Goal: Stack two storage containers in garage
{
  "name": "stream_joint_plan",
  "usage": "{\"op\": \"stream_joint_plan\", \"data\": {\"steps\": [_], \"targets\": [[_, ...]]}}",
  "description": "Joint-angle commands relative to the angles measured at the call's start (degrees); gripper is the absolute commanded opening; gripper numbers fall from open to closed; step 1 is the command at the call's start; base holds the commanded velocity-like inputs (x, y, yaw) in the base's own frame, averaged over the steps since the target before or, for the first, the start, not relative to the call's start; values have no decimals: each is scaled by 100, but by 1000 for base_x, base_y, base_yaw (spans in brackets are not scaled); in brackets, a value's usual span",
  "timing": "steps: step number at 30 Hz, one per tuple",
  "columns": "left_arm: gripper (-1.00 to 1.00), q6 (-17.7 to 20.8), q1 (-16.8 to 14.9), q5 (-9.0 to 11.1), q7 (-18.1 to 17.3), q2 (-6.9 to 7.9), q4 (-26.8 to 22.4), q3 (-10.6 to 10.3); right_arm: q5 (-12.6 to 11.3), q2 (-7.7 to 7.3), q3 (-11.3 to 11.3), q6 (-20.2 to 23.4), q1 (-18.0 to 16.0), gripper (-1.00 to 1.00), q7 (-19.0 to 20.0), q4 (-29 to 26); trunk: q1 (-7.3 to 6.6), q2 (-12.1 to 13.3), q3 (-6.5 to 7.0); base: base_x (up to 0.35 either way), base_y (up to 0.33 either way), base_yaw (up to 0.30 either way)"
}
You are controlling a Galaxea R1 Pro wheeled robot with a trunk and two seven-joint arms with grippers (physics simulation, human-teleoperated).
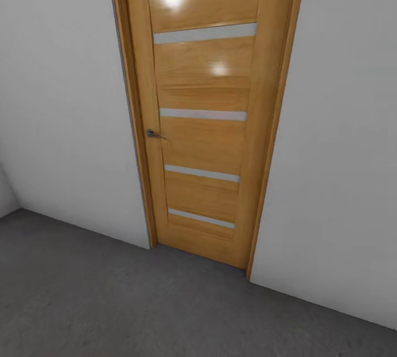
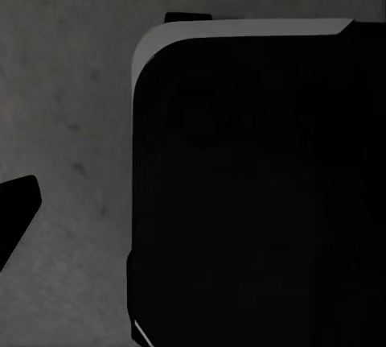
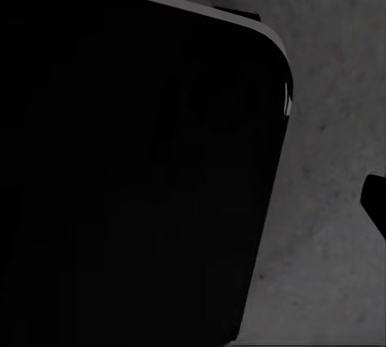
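Observation:
The storage containers are out of view. The head view faces a shut orange wooden door [image 1: 201, 120] in a white wall [image 1: 66, 103], with dark grey mottled concrete floor [image 1: 110, 302] below it, as in the garage. In the left wrist view one dark fingertip [image 2: 18, 206] pokes in at the picture's edge over grey floor [image 2: 64, 105]. The right wrist view likewise has a dark fingertip [image 3: 376, 202] at its edge over the floor [image 3: 330, 57]. Nothing is seen held by either fingertip.
The door has several pale glass strips and a small dark handle [image 1: 151, 134]. A wall corner lies at the far left [image 1: 6, 191]. My black rounded base [image 2: 257, 186] looms beside the left gripper, and the same base [image 3: 137, 162] beside the right one.

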Motion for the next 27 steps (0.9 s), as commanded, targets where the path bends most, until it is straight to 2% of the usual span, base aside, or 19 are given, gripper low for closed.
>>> {"op": "stream_joint_plan", "data": {"steps": [1, 19, 20, 21, 27], "targets": [[100, -15, 0, 28, 0, 0, 0, -5, 33, -1, 6, -14, -2, 100, 9, 5, 0, -2, -4, 0, 0, -123], [100, -15, 0, 41, 0, 4, -3, 8, 71, 1, 30, -12, -2, 100, 22, 5, 0, -2, -4, 0, 0, -14], [100, -15, 0, 44, -1, -98, 5, 53, 65, -1, 24, -8, -2, 100, 14, 5, 0, -2, -4, 0, 0, 0], [100, -15, 0, 46, -1, -97, 10, 54, 64, -2, 24, -6, -2, 100, 14, 5, 0, -2, -4, 0, 0, 0], [100, 32, 0, 68, -39, -97, 19, 69, 48, -6, 27, -13, -2, 100, -19, 5, 0, -2, -4, 212, 266, 0]]}}
